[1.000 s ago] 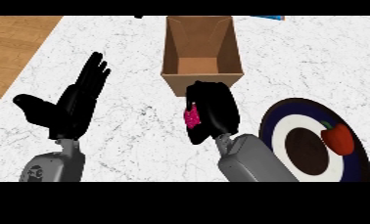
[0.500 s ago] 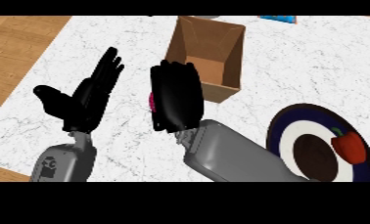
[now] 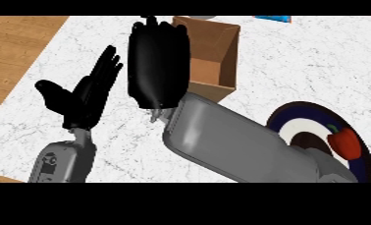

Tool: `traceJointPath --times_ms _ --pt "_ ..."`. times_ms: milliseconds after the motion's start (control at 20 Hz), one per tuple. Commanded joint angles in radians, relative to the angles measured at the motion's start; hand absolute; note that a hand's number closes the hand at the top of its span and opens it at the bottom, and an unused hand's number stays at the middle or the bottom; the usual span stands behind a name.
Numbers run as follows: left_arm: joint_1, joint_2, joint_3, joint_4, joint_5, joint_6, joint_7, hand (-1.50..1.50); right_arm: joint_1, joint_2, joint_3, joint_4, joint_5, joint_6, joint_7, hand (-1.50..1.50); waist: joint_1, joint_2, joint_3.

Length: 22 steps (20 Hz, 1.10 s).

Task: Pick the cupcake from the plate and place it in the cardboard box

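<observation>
Right hand: I see its black back raised large in front of the box's left side, fingers pointing up toward the far edge; whether they are curled round anything I cannot tell.
Cupcake: I cannot see it; the right hand may hide it.
Box: open cardboard, standing on the bench near the far edge, its brown inside showing to the right of the hand.
Plate: dark blue rim with white ring, at the lower right, partly behind my right forearm.
Red fruit: an apple-like thing lying on the plate's right part.
Left hand: resting at the left, fingers straight and spread, holding nothing.
Bench: white marble top; wooden strip along the left.
</observation>
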Motion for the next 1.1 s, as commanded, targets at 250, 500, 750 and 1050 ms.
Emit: traceJointPath --times_ms 250,500,750,1050 --pt "-0.010 0.002 0.023 0.023 -0.001 0.012 -0.017 0.00 -0.174 0.010 -0.035 0.162 -0.056 -0.073 0.291 1.50 -0.033 0.009 0.000" --pt "-0.032 0.007 0.036 0.002 0.001 0.029 0.010 0.00 -0.241 0.010 -0.043 0.276 -0.036 -0.109 0.307 1.50 -0.065 0.006 0.003" --pt "-0.019 0.014 0.053 -0.003 -0.003 0.042 0.004 0.00 -0.272 0.010 -0.002 0.388 -0.052 -0.099 0.305 1.50 -0.086 0.009 0.004" --pt "0.010 0.035 0.087 0.020 0.029 0.007 -0.039 0.00 -0.263 0.010 0.012 0.530 -0.087 -0.141 0.231 1.50 -0.104 0.014 0.004"
